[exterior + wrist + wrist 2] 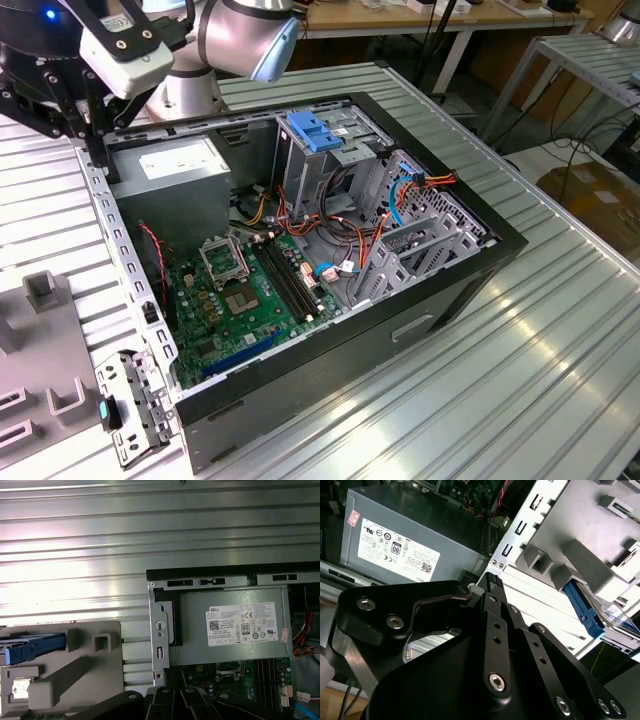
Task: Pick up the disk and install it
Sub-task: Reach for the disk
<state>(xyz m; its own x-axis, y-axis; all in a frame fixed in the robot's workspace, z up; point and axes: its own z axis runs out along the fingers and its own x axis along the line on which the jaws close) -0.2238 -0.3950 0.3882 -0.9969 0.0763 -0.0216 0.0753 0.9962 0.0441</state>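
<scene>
Nearest, at five o'clock in the exterior view, ribbed metal desk (520,400), bearing an open black computer case (420,310) across the middle. Inside, at seven o'clock of the case, green motherboard (235,300); at three o'clock, grey perforated bracket (420,245), with red and orange cables (290,225) strung toward the centre. Farther in, at twelve o'clock of the case, tall metal cage (300,170) topped with a blue latch (315,132); at ten o'clock, big grey power supply (175,175) with a white sticker. Outside the case, at nine o'clock in the exterior view, grey fixture (40,300) resting on the desk just beside the case's perforated side rail. Holds the disk (35,649) in the first wrist view, blue side rail showing, lodged between the fixture's grey blocks. In the second wrist view, disk (580,605) with blue rail and silvery body tucked into the same fixture, apart from the jaws and outside the case. At eleven o'clock in the exterior view, black jaws hanging near the case corner beside the power supply, below a white box (125,50) on the wrist. Cannot tell whether the jaws are fully shut; they have no hold on anything. Beyond, at twelve o'clock, silver arm (245,35) with a blue cap; farthest, at two o'clock, another metal desk (600,70).
</scene>
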